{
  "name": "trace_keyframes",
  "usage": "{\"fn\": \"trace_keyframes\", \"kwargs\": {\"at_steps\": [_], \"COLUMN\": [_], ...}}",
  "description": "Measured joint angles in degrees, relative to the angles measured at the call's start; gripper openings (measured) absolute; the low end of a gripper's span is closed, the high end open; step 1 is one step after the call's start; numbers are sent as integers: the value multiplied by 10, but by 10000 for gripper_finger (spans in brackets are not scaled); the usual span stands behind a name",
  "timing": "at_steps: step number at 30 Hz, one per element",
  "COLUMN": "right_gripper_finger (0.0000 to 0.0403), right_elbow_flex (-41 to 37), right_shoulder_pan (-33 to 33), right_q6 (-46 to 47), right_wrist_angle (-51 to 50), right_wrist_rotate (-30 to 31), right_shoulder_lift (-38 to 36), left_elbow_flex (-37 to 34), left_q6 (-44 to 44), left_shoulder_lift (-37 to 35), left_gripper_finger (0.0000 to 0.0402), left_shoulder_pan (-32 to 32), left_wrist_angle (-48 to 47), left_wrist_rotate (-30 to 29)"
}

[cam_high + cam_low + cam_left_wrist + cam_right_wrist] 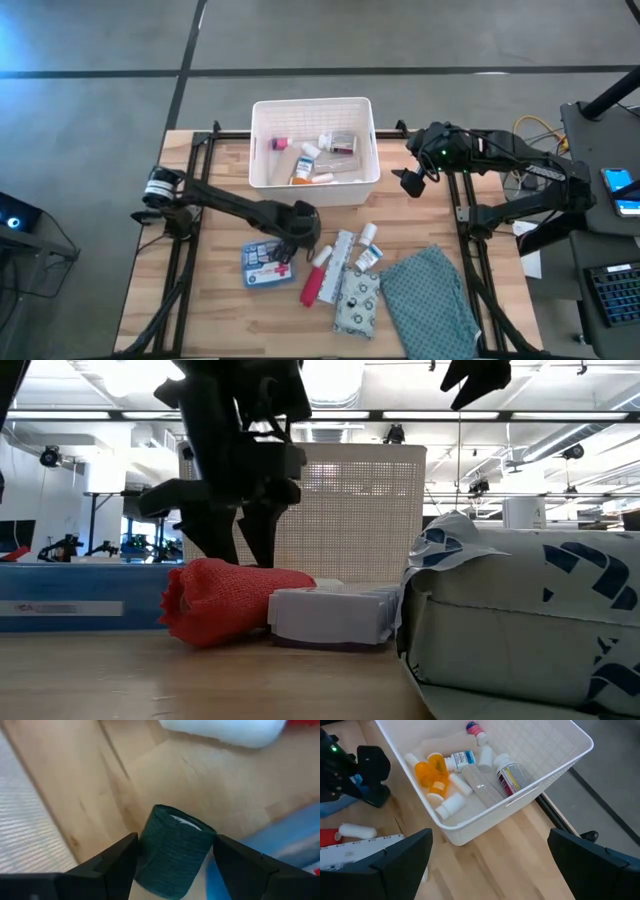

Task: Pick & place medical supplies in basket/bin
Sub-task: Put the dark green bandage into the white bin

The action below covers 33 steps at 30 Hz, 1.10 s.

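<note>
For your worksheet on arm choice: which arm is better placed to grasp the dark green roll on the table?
Left. Its gripper already straddles the dark green roll beside the blue box; the right gripper hangs open, right of the basket.

We see a white lattice basket (262,170), a blue first-aid box (266,263), a red roll (313,286), a dark green roll (172,850), a teal patterned cloth (425,295) and orange vials (431,776).
</note>
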Motion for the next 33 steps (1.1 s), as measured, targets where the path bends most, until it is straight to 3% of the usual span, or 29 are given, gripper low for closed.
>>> {"fn": "trace_keyframes", "kwargs": {"at_steps": [9,20,25,33], "right_gripper_finger": [384,384,384,384], "right_elbow_flex": [0,0,0,0], "right_shoulder_pan": [0,0,0,0], "right_q6": [2,6,6,-3], "right_wrist_angle": [0,4,5,5], "right_wrist_rotate": [0,0,0,0], "right_shoulder_lift": [0,0,0,0], "left_elbow_flex": [1,26,128,368], "left_q6": [34,22,-10,-49], "left_shoulder_lift": [13,10,-1,-1], "left_gripper_finger": [230,149,147,146], "left_shoulder_pan": [3,9,10,11], "left_wrist_angle": [1,-27,-106,-240], "left_wrist_rotate": [4,8,6,5]}}
